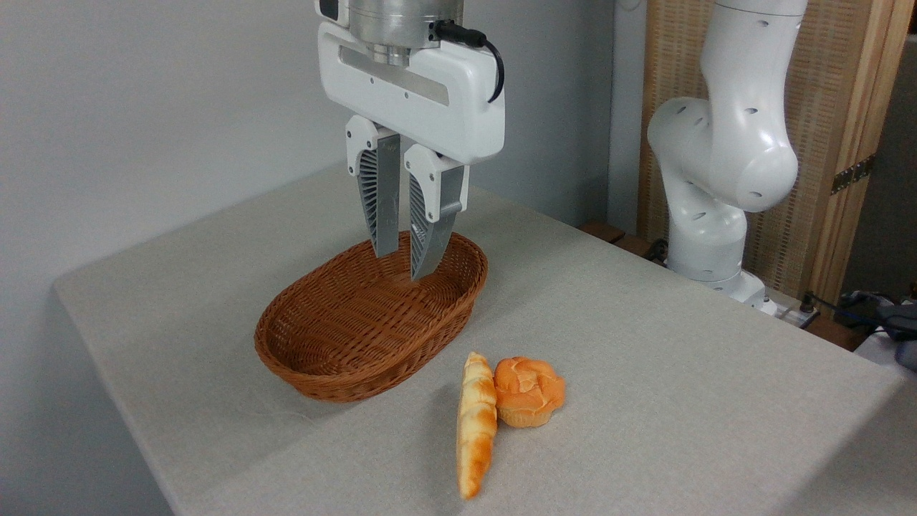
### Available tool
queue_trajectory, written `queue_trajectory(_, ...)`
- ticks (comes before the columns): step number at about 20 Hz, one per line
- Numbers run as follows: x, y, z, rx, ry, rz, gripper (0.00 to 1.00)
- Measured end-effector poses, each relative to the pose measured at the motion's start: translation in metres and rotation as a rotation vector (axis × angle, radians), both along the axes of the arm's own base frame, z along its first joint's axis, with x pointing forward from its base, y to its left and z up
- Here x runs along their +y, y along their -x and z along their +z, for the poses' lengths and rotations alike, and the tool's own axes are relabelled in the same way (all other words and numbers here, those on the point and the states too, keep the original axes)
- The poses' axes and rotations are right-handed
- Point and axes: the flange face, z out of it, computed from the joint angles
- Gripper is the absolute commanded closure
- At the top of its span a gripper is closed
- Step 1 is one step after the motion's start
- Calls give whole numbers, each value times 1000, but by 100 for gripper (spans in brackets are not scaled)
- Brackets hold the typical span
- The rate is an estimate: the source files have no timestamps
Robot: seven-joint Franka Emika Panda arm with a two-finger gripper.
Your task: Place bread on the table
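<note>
Item 1: gripper (pixel 406 266), on white Panda arm (pixel 723 150). Pointing straight down, hanging above the far end of the basket. Two ribbed grey fingers (pixel 378 208) parted by a narrow gap, nothing between them; tips clear of the weave, not touching anything.

Item 2: basket (pixel 322 373), brown oval wicker. Directly under the gripper, stretching from below the fingertips toward the front-left. Nothing lying inside. Sits flat on the table.

Item 3: bread (pixel 476 424), long pale yellow-golden loaf w/ cream ridges, pointed ends. Lies on the table, below and to the front-right of the gripper, well apart from it, outside the basket, near the basket's right front rim but not touching it. Seen edge-on, looks propped on its side; upper end leans against the bun, lower end points toward the front table edge.

Item 4: bun (pixel 529 390), small round orange, muffin-like. On the table, front-right of the gripper, touching the bread's upper right side.

Item 5: table (pixel 680 373), light grey-beige cloth, rounded corners. Carries basket, bread, bun.

Item 6: arm base, far right of gripper, beyond the table's back-right edge, w/ cables (pixel 838 308) beside it.
</note>
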Motion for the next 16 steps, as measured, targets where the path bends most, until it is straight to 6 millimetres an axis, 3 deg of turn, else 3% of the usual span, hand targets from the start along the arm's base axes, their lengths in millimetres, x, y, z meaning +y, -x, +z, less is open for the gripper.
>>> queue_trajectory(6,0,0,0,0,0,0,17)
queue_trajectory(9,0,0,0,0,0,0,0)
queue_trajectory(16,-9,0,2,2,6,35,0)
